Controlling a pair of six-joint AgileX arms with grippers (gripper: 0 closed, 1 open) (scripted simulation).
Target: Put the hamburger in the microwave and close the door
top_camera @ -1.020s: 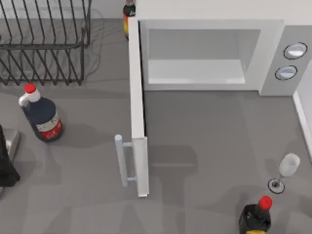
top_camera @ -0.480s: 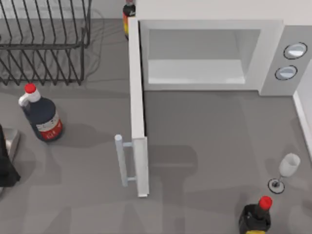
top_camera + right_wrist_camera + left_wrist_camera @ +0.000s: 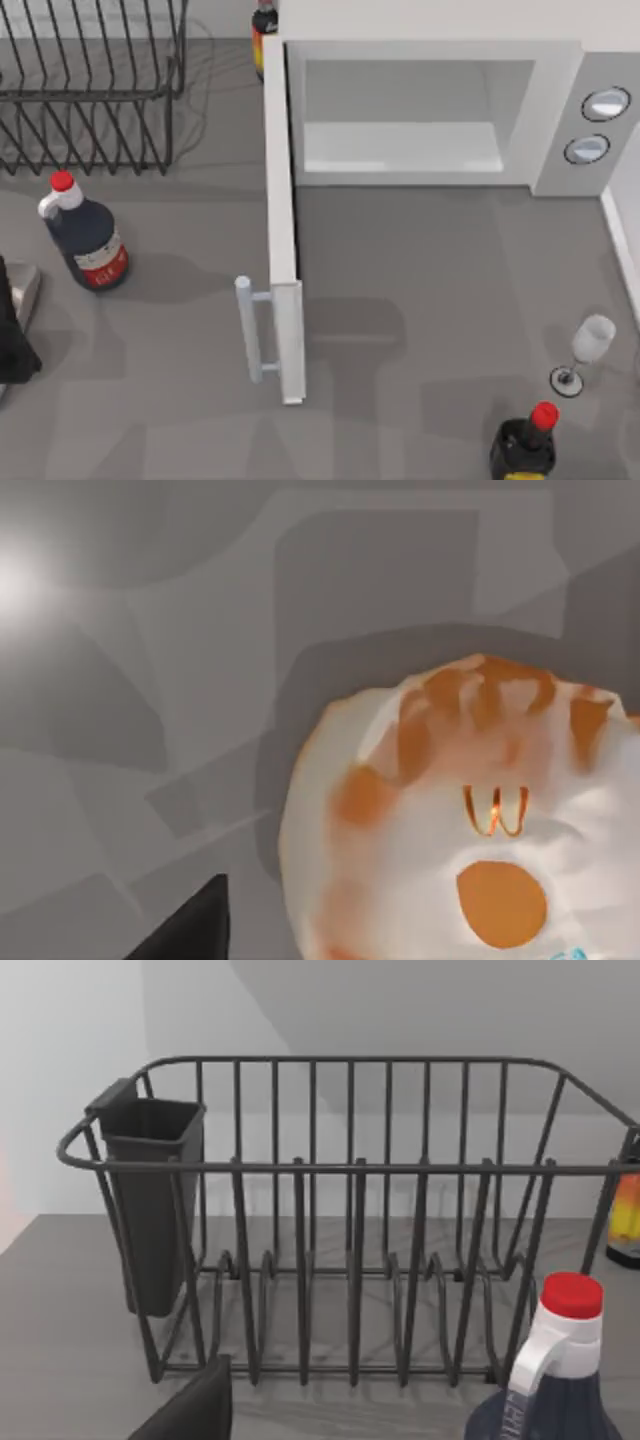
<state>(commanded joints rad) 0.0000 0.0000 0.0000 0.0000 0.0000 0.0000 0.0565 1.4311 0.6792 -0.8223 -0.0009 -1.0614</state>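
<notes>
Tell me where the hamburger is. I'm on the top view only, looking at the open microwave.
Observer: The right wrist view has the hamburger close up under that arm's camera, with grey table behind it.
Operator: Gripped yet?
Observer: Cannot tell. The bun casts a shadow on the table just beside it.
Operator: Left arm?
Observer: The left arm sits at the table's left edge. Its wrist view faces the dish rack, which has a dark cup holder hung on one end.
</notes>
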